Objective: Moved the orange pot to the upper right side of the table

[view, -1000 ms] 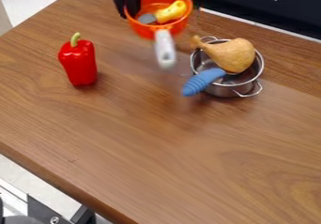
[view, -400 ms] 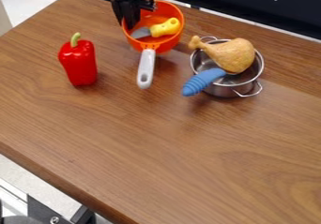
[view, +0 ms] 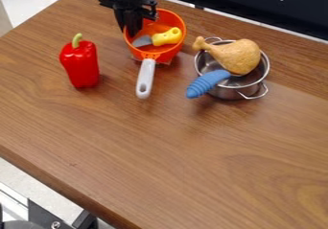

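Observation:
At the upper middle of the table, the gripper [view: 133, 28] hangs down at the left rim of the orange pot [view: 168, 19], shut on that rim. The pot's grey-white handle [view: 145, 78] points toward the front of the table. Inside the pot lies a toy knife with a yellow handle [view: 168, 36] and a grey blade. Whether the pot's base touches the wood cannot be told.
Right of the orange pot stands a metal pot [view: 232, 92] holding a toy drumstick [view: 236, 56] and a blue-handled utensil [view: 207, 83]. A red pepper [view: 80, 64] stands upright to the left on the wooden table [view: 167, 156]. A dark panel runs behind the table.
The gripper and orange pot, with the yellow-handled knife inside, have come slightly lower in the view. The pot's handle has swung left. The metal pot and pepper are where they were.

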